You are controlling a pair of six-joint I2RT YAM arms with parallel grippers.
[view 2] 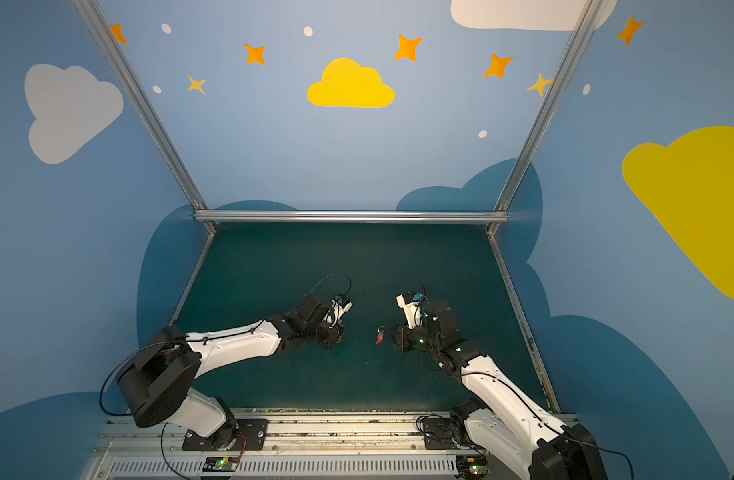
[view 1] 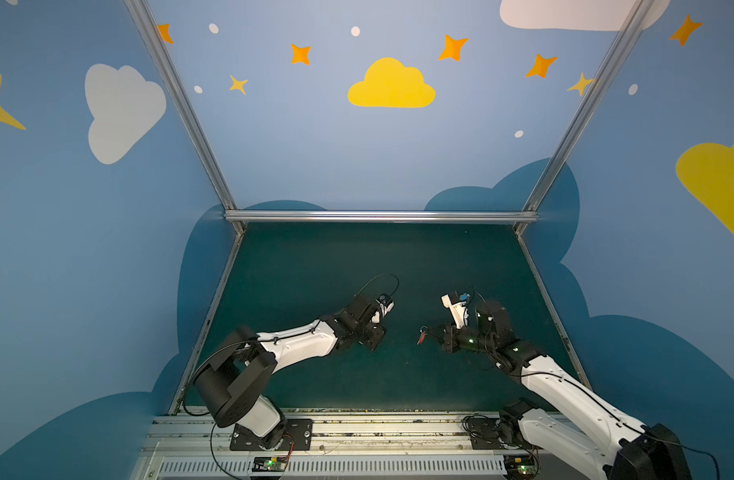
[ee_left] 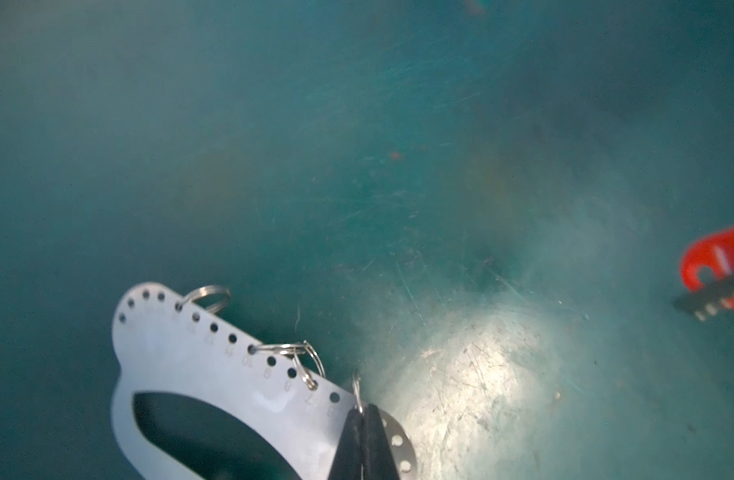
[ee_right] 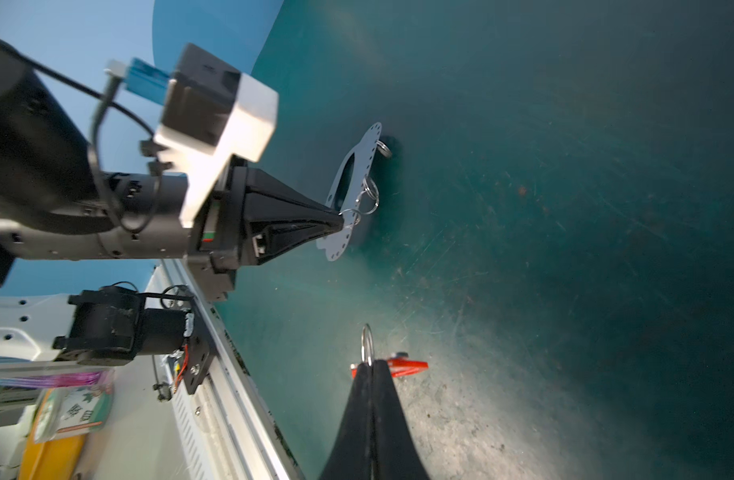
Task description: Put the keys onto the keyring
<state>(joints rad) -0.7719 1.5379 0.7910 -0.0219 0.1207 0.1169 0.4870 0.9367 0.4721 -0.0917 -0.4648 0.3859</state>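
Nearest, both arms rise from bases on the near rail and lean over the green table toward its middle, the left forearm stretching right and far, the right forearm sloping left and far. The right fingers point left, low over the table, and are pressed shut on a small ring that stands edge-on past their tips. The key with its red tag lies crosswise just behind those tips; in both top views it shows as a red sliver at the end of the right wrist. Across a stretch of bare table to the left, the left fingers point right and are clamped on the keyring, a thin wire loop threaded through a hole in the grey plate. The plate seems to run from those fingers toward the far side, carrying other rings. I cannot tell whether it touches the table. So the key lies to the right of the keyring, the two sets of fingers roughly facing each other. The right arm looks the likelier to close the gap, moving left while the left arm holds the loop steady.
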